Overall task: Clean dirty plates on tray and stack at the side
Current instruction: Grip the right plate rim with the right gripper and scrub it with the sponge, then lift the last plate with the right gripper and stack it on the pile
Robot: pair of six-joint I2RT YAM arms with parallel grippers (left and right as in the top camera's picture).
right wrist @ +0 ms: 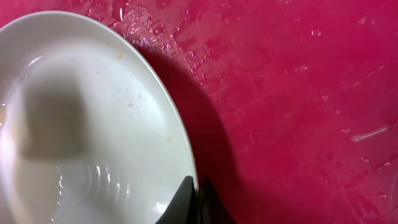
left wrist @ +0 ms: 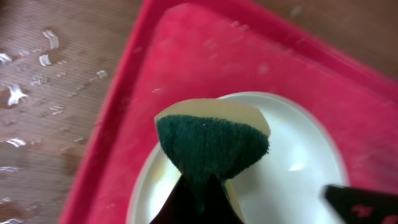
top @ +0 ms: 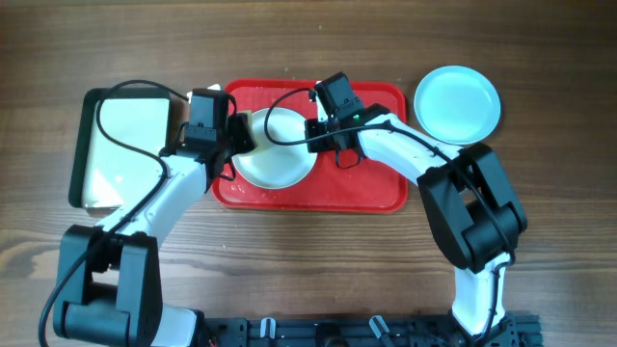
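A white plate lies on the left part of the red tray. My right gripper is shut on the plate's right rim, one finger on each side; a shadow on the tray shows this side is raised. My left gripper is shut on a green-and-yellow sponge and holds it over the plate's left part. One light-blue plate sits on the table right of the tray. No other plate shows.
A dark-rimmed cream tray stands on the table left of the red tray. Water drops lie on the wood beside the red tray's rim. The red tray's floor is wet and streaked.
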